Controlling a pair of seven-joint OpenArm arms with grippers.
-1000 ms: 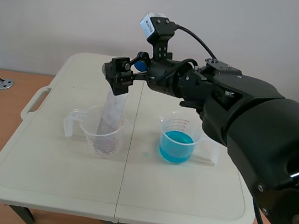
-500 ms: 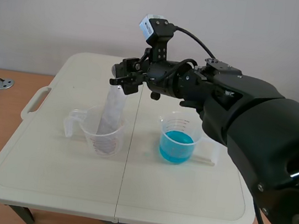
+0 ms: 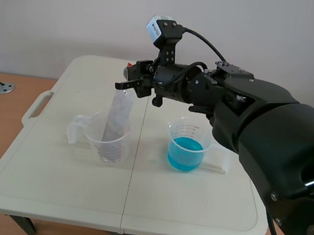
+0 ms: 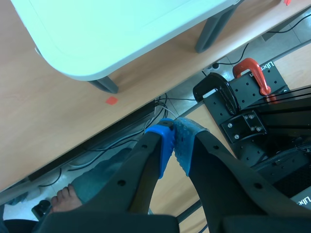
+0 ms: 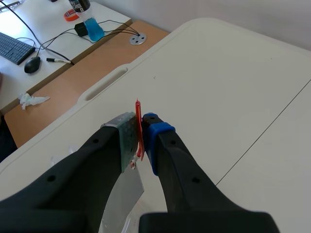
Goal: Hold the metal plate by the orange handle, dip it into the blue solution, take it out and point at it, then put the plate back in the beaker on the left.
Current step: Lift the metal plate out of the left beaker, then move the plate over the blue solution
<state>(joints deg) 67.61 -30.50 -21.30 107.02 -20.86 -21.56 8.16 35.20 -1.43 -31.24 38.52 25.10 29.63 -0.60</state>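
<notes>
On the pale counter (image 3: 46, 195), the right gripper (image 5: 140, 131) is clamped on the thin orange handle (image 5: 138, 127) of the grey metal plate (image 3: 117, 118), whose lower end stands in the clear plastic beaker (image 3: 106, 145) left of the middle seam. Only the grasp looks done, with dipping, pointing and return left. The clear beaker of blue solution (image 3: 186, 151) stands right of the seam with nothing between, and the left gripper (image 4: 174, 141), closed empty, is off the counter.

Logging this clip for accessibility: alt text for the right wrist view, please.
The right gripper is shut on the orange handle, with the metal plate beneath it still standing in the left beaker on the table. A desk with a keyboard lies beyond.
</notes>
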